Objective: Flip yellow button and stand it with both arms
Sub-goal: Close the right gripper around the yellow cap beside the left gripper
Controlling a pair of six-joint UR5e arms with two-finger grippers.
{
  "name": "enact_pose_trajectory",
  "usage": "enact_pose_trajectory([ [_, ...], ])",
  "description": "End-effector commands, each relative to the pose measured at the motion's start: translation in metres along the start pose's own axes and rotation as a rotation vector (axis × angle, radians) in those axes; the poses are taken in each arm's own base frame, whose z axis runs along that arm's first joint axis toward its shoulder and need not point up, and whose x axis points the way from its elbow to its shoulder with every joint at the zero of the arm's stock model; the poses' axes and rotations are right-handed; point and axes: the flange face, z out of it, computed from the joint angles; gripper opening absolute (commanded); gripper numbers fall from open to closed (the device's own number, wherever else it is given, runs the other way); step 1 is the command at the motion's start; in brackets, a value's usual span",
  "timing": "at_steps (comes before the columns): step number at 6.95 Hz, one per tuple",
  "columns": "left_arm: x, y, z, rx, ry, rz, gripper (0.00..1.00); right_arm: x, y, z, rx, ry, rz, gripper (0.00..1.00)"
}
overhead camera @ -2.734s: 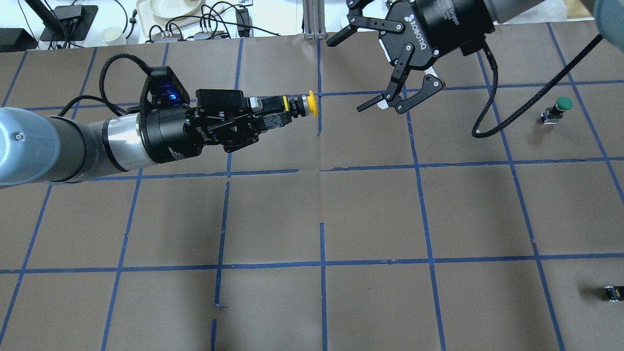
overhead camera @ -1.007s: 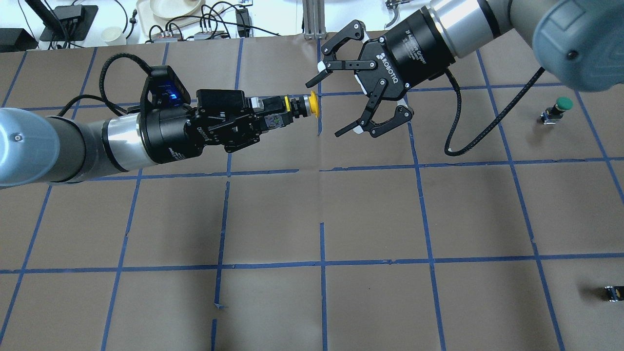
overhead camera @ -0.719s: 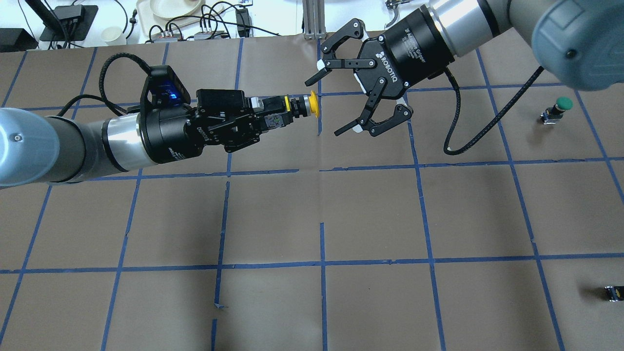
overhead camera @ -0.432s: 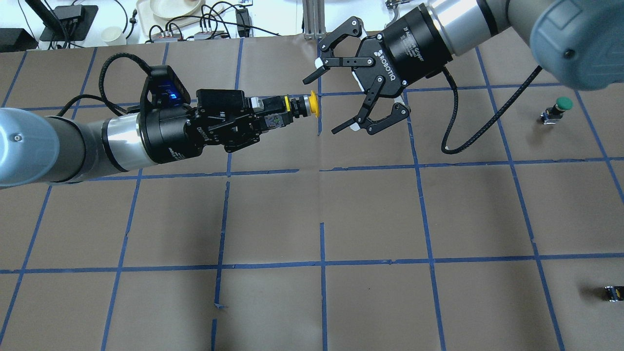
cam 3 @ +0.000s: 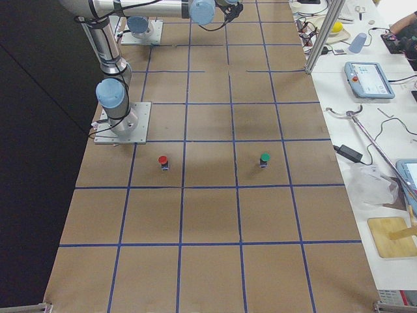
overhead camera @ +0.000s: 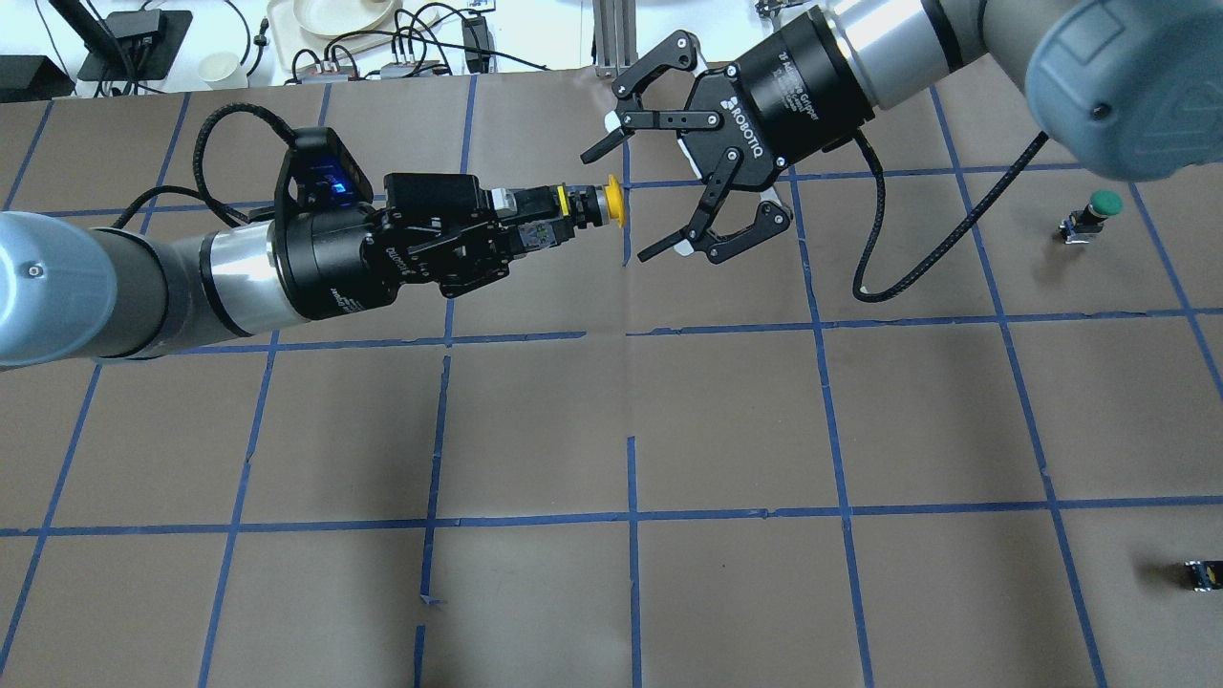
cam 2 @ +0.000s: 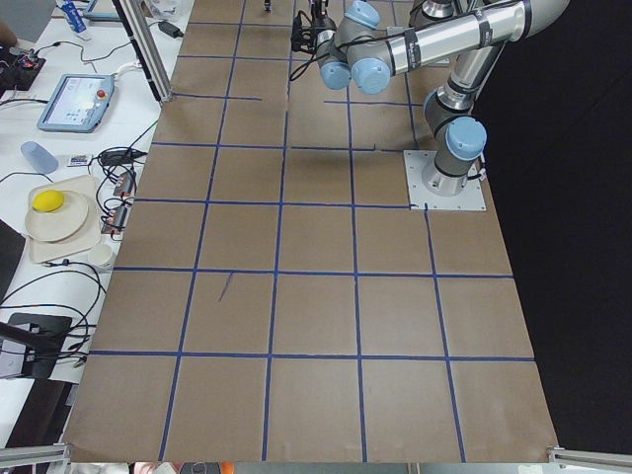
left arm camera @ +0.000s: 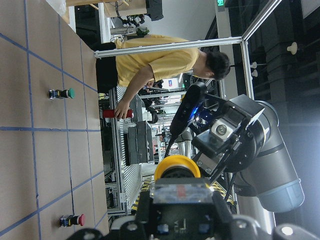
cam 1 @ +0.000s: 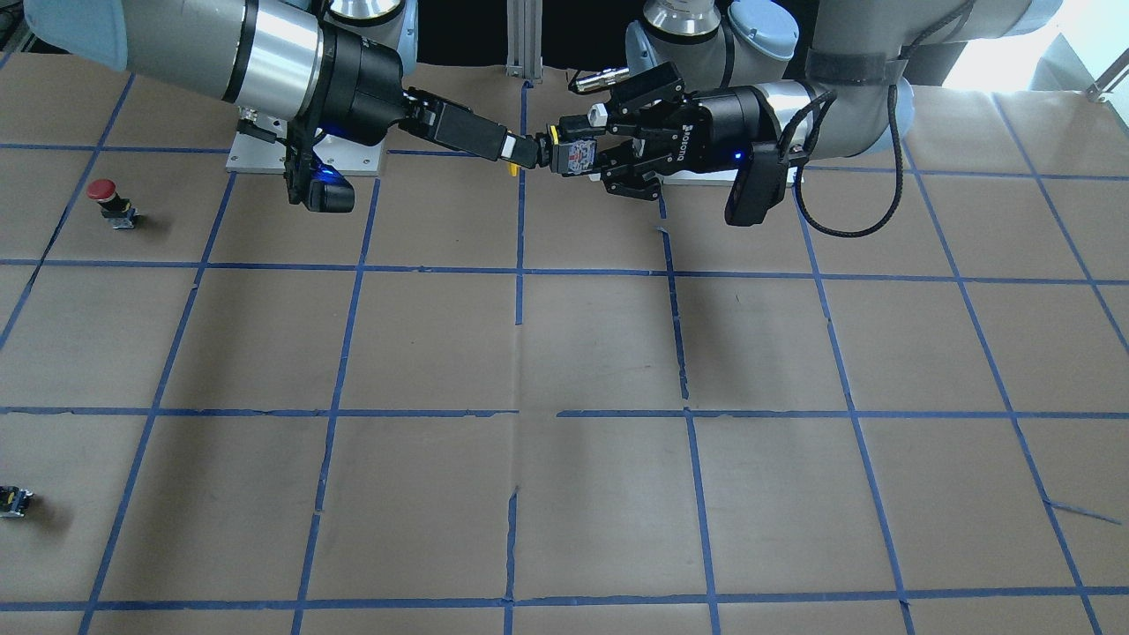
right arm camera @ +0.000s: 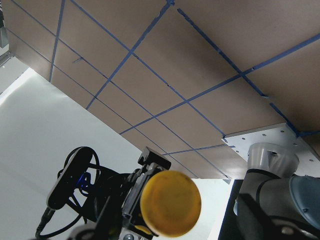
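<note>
Two arms meet nose to nose, one gripping, one agape.
The left arm (overhead camera: 115, 287) stretches in horizontally, its left gripper (overhead camera: 545, 222) clamped on the body of the yellow button (overhead camera: 611, 202), cap facing outward. The right arm (overhead camera: 955, 29) angles in opposite; the right gripper (overhead camera: 616, 205) is spread wide, one fingertip either side of the cap.

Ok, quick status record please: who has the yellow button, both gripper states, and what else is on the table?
left gripper: shut on yellow button, by its body
button pose: level, off the table, cap toward right gripper
right gripper: open, fingers straddling the cap
other items: green-capped button, red-capped button, both on the table away from both arms
</note>
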Motion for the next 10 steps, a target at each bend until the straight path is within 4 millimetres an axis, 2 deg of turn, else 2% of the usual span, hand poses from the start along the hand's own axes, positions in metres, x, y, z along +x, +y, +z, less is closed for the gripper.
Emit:
enact_pose_trajectory([
  [1,-0.0001,-0.0001,0.0002,0.005,0.002,-0.002,0.03,0.0001,-0.0004,0.0004,0.002,0.004,-0.001,0.71],
  [2,0.0005,0.0002,0.0002,0.005,0.002,-0.001,0.03,-0.0011,0.0005,0.0,-0.002,-0.004,0.001,0.32],
  [3,0.0005,0.0002,0.0002,0.005,0.002,-0.001,0.03,-0.0014,0.0005,-0.0002,-0.001,-0.005,-0.002,0.23],
  [6,0.003,0.0014,0.0002,0.005,0.002,0.004,0.03,-0.0028,0.0014,-0.0013,0.002,-0.007,-0.008,0.23],
  [7,0.0029,0.0017,0.0002,0.002,0.001,0.007,0.22,-0.0028,0.0014,-0.0013,0.002,-0.007,-0.008,0.23],
  [8,0.0029,0.0017,0.0002,-0.001,0.0,0.01,0.99,-0.0027,0.0009,-0.002,0.003,-0.008,-0.007,0.23],
  [10,0.003,0.0015,0.0002,0.0,0.0,-0.004,1.0,-0.0033,0.0014,-0.0024,0.003,-0.01,-0.009,0.23],
])
